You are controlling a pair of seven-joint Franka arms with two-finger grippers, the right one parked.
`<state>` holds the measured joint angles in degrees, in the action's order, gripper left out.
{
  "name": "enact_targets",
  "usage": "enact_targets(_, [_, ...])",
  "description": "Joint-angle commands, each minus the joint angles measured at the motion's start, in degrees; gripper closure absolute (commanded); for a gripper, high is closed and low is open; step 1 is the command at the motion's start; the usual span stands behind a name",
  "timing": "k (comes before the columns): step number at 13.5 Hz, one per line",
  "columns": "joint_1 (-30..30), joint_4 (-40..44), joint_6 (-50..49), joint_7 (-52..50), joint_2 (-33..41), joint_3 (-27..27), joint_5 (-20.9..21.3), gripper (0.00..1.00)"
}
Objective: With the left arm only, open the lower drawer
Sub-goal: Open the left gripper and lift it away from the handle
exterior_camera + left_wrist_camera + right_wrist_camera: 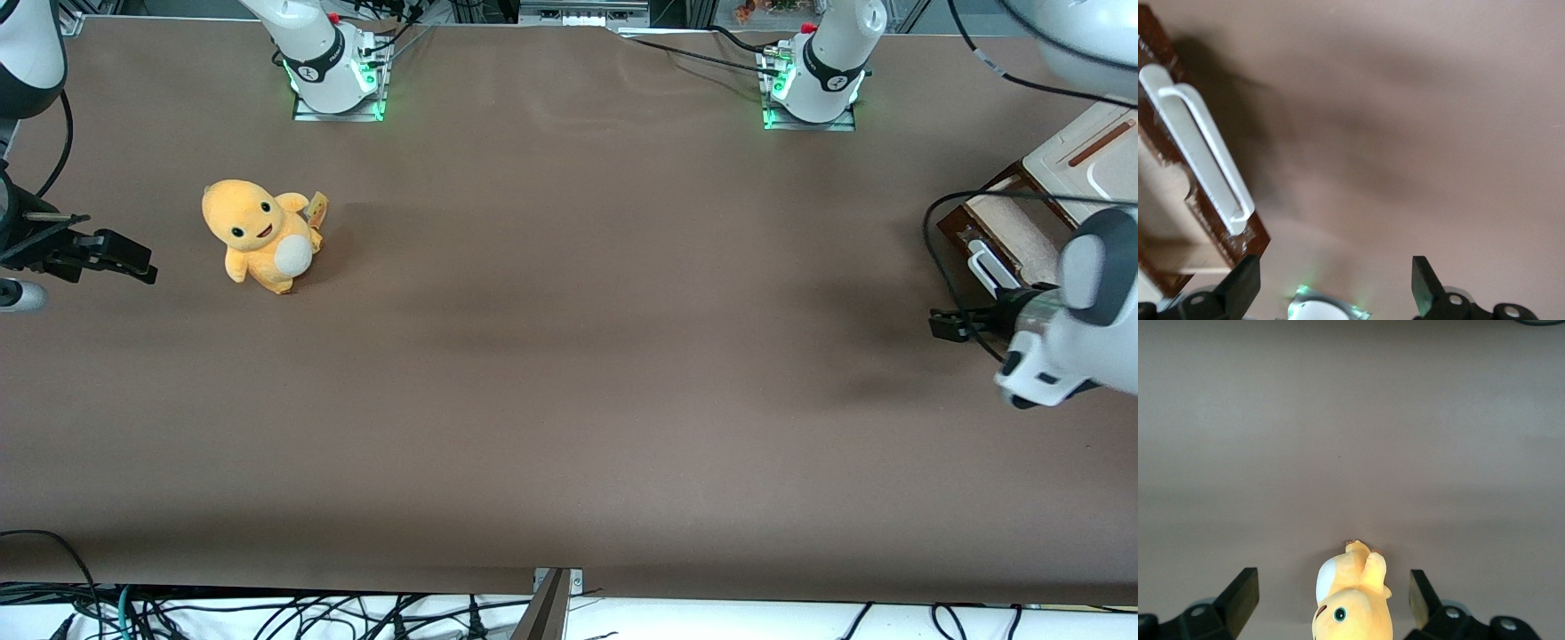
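Note:
The lower drawer [1003,233] stands pulled partway out of the cream-topped cabinet [1086,153] at the working arm's end of the table, with its pale inside showing. Its dark brown front carries a white bar handle [987,267]. The left arm's gripper [948,324] hovers just off the handle, a little nearer to the front camera, and does not touch it. In the left wrist view the gripper [1335,270] is open with table and part of an arm base between its fingers. Beside one finger are the handle [1201,157] and the drawer front [1241,237].
An orange plush toy [262,233] sits toward the parked arm's end of the table, and the right wrist view shows the plush toy [1351,600] too. Two arm bases [338,76] [813,80] stand farthest from the front camera. A black cable [932,233] loops in front of the drawer.

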<state>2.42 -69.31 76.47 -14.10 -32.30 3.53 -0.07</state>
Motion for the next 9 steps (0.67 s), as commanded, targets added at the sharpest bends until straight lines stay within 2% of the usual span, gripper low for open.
enact_targets(1, [6.7,-3.5,2.8,10.5,6.9,-5.2,-3.9,0.0])
enact_targets(3, [5.1,-8.3,6.7,16.4,11.5,-4.9,-3.9,0.0])
enact_targets(6, [-0.6,-23.1,24.3,23.4,25.2,-2.3,-2.2,0.0])
enact_targets(9, [-2.7,-26.8,24.5,23.8,31.0,-2.2,-1.0,0.0])
